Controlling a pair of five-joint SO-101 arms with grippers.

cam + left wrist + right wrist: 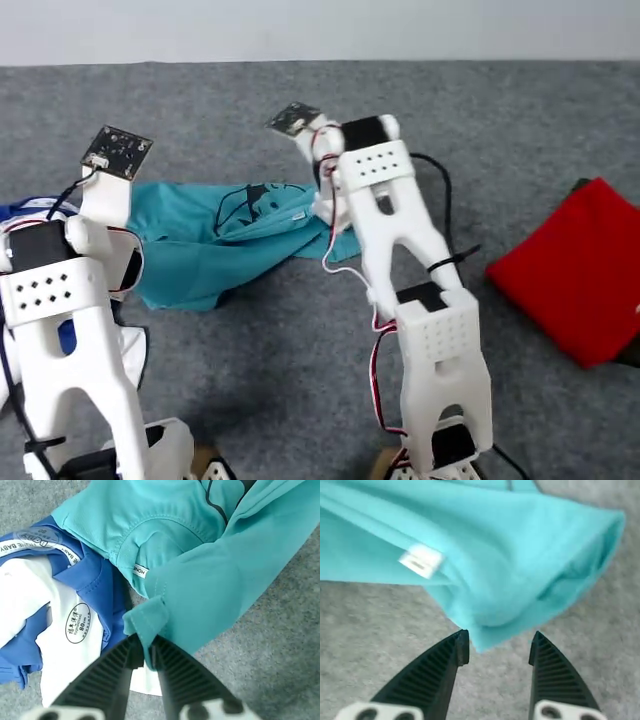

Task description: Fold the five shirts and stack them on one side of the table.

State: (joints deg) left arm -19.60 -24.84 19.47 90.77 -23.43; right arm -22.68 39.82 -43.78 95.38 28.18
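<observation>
Left claw clamped on teal shirt hem, right claw part open at another corner, folded red shirt well apart on grey counter

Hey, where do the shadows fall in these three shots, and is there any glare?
High view: soft, even light, a faint shadow under the teal shirt along its near edge, no glare. Left wrist view: dark shadow where the teal shirt overlaps the blue shirt. Right wrist view: soft shadow on the carpet beneath the teal fold.
</observation>
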